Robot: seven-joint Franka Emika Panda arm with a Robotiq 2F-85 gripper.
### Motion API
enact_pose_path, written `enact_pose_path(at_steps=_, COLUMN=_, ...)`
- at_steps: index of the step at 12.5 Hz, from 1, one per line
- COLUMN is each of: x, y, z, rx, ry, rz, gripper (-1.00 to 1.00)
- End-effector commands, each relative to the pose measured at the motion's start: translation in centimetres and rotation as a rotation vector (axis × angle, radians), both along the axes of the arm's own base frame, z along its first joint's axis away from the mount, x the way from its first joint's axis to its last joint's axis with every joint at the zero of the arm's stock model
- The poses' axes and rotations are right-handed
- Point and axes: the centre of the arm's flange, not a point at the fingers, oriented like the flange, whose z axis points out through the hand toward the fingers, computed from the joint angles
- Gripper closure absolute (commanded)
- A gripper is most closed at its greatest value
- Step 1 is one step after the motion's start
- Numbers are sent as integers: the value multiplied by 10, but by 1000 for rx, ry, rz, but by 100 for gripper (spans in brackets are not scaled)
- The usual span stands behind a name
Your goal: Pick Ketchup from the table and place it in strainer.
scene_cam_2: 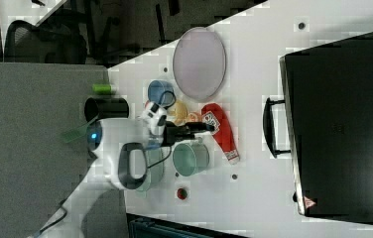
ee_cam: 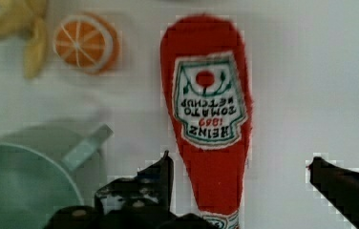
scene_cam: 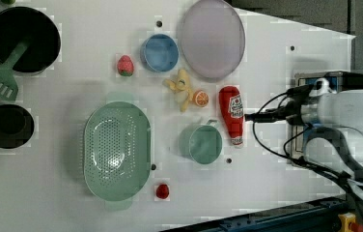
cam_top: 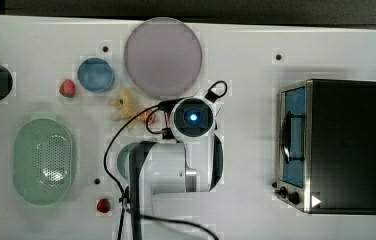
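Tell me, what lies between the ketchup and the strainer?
In the left view, the teal cup stands between the Ketchup and the strainer.

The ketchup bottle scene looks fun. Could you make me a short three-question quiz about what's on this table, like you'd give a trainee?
1. True or false: the Ketchup already lies inside the strainer.
2. In the left view, what stands directly to the left of the bottle's narrow end?
A. the teal cup
B. the purple plate
C. the blue bowl
3. Fill in: in the wrist view, the end effector is ____, with one finger on each side of the bottle's neck.

Key: 1 false, it lies on the table; 2 A; 3 open.
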Motion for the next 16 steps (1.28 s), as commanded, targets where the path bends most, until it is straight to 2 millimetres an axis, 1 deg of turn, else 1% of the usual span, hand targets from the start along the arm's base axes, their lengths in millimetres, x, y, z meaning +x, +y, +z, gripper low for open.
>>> enact_pose_path(at_steps=1, x=-1, y=0, z=-24, rx=3, ry=5, rz=51, gripper=-100)
enact_pose_path(at_steps=4, x=-4, y=1, z=-54, rx=16, ry=-13, rz=50, gripper=-100)
enact_pose_path(at_steps=8, x=-10, y=3, z=-82, rx=29, ry=-22, rz=47, gripper=-100)
enact_pose_path(at_steps=9, x=-11, y=2, z=-86, rx=30, ry=-22, rz=45, gripper=-92)
enact_pose_path(at_steps=10, x=-12, y=2, z=-88, rx=31, ry=-29, rz=40, gripper=-68)
enact_pose_path(at_steps=12, x=-10, y=2, z=-85, rx=30, ry=-41, rz=40, gripper=-21)
enact_pose_path(at_steps=13, x=-8, y=1, z=-80, rx=28, ry=-51, rz=39, gripper=-18)
enact_pose_path(at_steps=14, x=-4, y=1, z=-70, rx=26, ry=-71, rz=39, gripper=-18)
enact_pose_path(at_steps=16, x=5, y=-3, z=-38, rx=15, ry=-118, rz=35, gripper=-18)
